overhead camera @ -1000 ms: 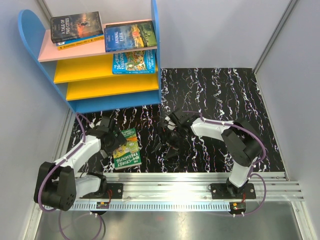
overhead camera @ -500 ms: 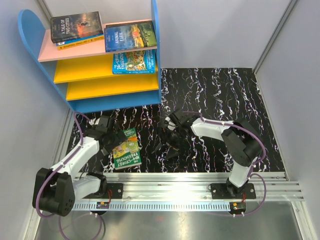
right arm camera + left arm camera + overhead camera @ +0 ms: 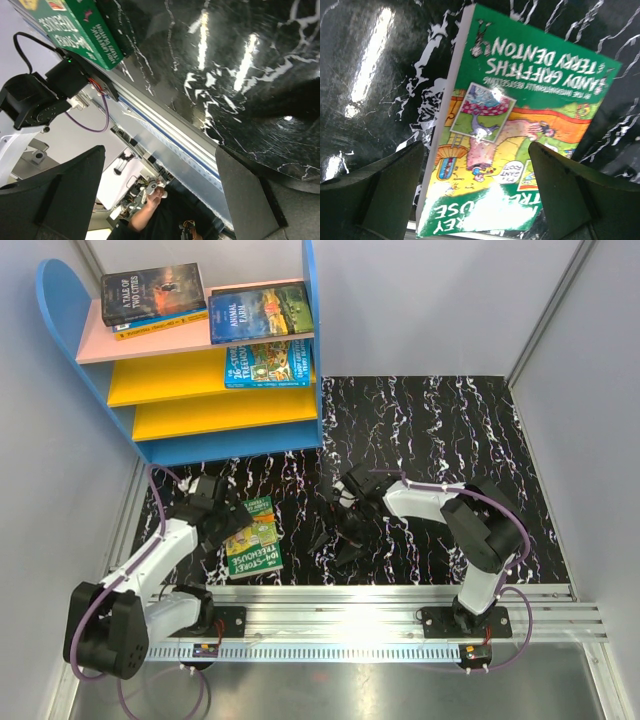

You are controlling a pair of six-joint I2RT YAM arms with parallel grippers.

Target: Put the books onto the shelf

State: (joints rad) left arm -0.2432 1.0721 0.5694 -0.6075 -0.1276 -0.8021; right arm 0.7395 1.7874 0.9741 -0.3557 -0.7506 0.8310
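Observation:
A green illustrated book (image 3: 254,538) lies flat on the black marbled mat, near the front left. My left gripper (image 3: 226,525) hovers over its left edge, open. In the left wrist view the book (image 3: 520,115) fills the space between the two dark fingers (image 3: 375,195), which do not touch it. My right gripper (image 3: 335,547) stands open over bare mat, to the right of the book, with nothing between its fingers (image 3: 260,195). The shelf (image 3: 200,380) stands at the back left. A dark book (image 3: 152,292) and a blue book (image 3: 260,312) lie on its pink top, and a third book (image 3: 266,365) on the upper yellow board.
The metal rail (image 3: 380,602) carrying both arm bases runs along the near edge. Grey walls close in the left and right sides. In the right wrist view the green book's corner (image 3: 80,27) shows at top left, beside the rail (image 3: 170,145).
The left arm shifted slightly, its gripper staying over the green book. The right gripper's fingers moved a little toward the near edge. Both grippers stayed open.

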